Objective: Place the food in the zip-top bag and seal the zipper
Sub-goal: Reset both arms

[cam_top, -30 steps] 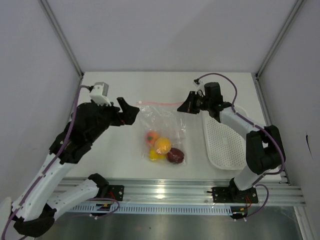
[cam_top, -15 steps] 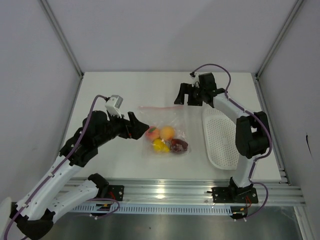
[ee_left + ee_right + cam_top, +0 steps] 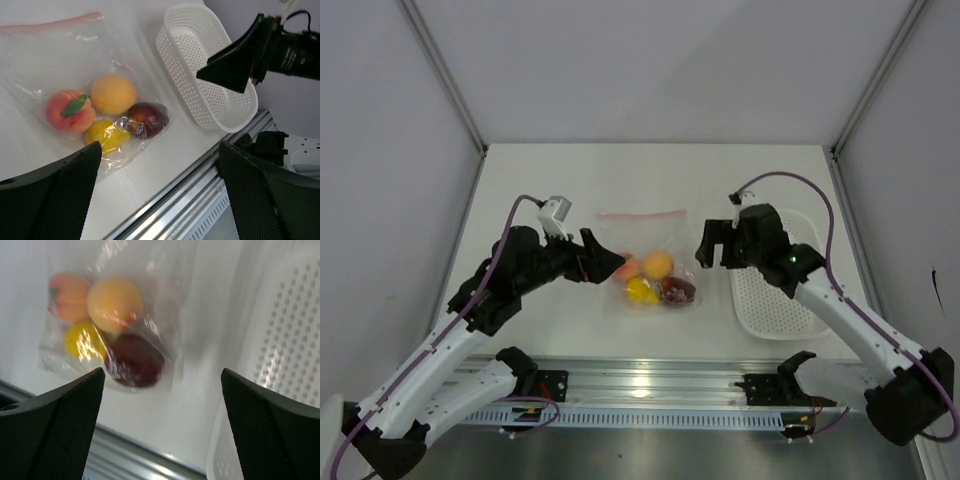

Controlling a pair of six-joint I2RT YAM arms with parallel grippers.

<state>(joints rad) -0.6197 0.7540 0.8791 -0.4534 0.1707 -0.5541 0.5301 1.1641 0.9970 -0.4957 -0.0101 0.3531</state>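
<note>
The left gripper (image 3: 605, 258) and the right gripper (image 3: 713, 252) both have their fingers spread wide, gripping nothing. Between them lies the clear rectangular plastic zip-top bag (image 3: 645, 235). It holds the small rounded red, orange and yellow fruit pieces (image 3: 653, 278), with its pink-red zipper strip (image 3: 642, 214) along the far edge.

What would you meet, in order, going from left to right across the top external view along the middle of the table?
left tool → zip-top bag → right tool → white perforated basket
</note>
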